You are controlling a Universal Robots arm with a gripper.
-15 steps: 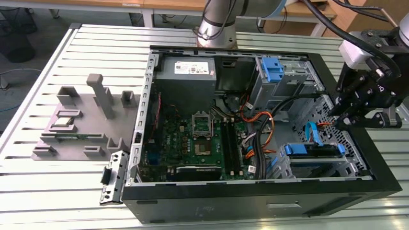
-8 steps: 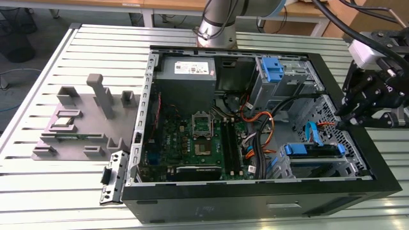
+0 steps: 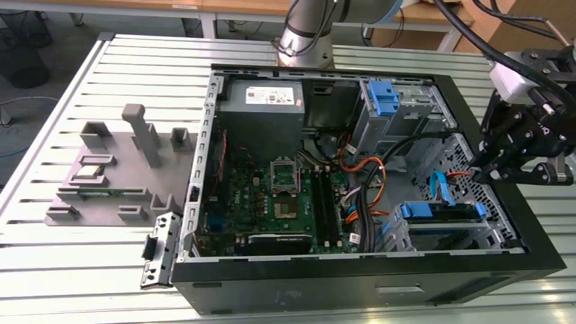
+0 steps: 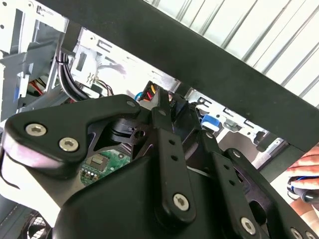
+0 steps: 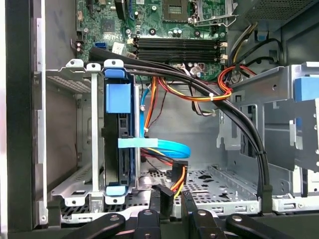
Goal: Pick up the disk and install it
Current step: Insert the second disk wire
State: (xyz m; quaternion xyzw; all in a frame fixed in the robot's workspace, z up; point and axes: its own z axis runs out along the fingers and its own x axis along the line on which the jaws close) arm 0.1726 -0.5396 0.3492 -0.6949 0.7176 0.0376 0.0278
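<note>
From my remote seat, the case (image 3: 360, 283) lies open on the worktop (image 3: 54, 270). The disk (image 3: 438, 211) sits in its bay inside the case. My gripper (image 3: 514, 177) hangs over the case's rim, jaws nearly closed, holding nothing.

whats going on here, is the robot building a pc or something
A single robot arm is working over an open computer case on a slatted table. Its tool hangs above the case's edge on the exterior view's right, holding nothing. The disk, with its blue rails, already sits on edge in the metal drive cage inside the case, seen in the first wrist view. A person's hand shows in the second wrist view beyond the case.
</note>
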